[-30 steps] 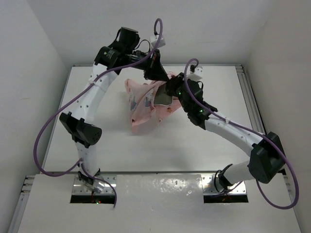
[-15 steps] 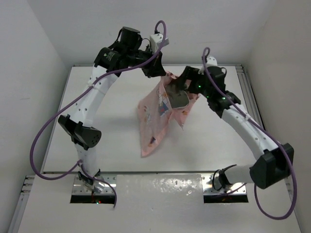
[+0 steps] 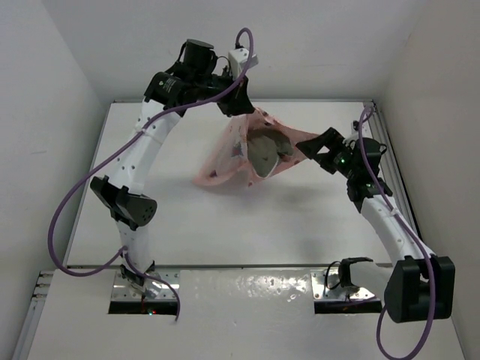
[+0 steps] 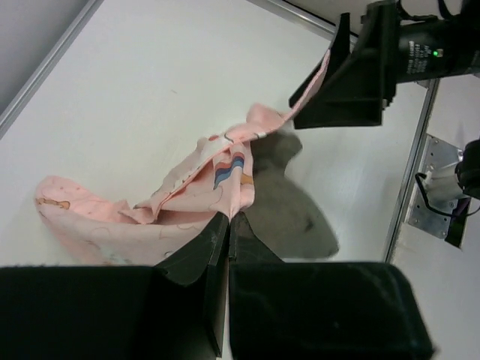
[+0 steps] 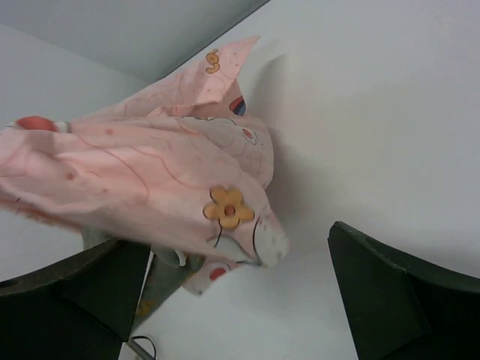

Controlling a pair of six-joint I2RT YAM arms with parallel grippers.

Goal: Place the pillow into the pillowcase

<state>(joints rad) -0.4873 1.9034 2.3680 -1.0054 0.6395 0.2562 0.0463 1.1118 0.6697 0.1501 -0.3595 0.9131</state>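
The pink printed pillowcase (image 3: 225, 169) hangs above the table from its top edge, and my left gripper (image 3: 244, 109) is shut on that edge. In the left wrist view the fingers (image 4: 229, 217) pinch the pink cloth (image 4: 187, 191). The grey pillow (image 3: 262, 152) shows partly inside the case's gaping mouth. My right gripper (image 3: 307, 146) stands open at the case's right corner. In the right wrist view the pink cloth (image 5: 150, 180) drapes over its left finger, a strip of grey pillow (image 5: 159, 283) shows beneath, and the wide gap (image 5: 247, 300) holds nothing.
The white table (image 3: 225, 232) lies under the hanging cloth, with white walls on three sides. A metal rail (image 3: 384, 150) runs along the table's right edge. Both arm bases sit on metal plates (image 3: 142, 294) at the near edge.
My right gripper has opened and drawn back to the right. The pillowcase, bunched a second ago, now hangs spread out from the left gripper, which has hardly moved.
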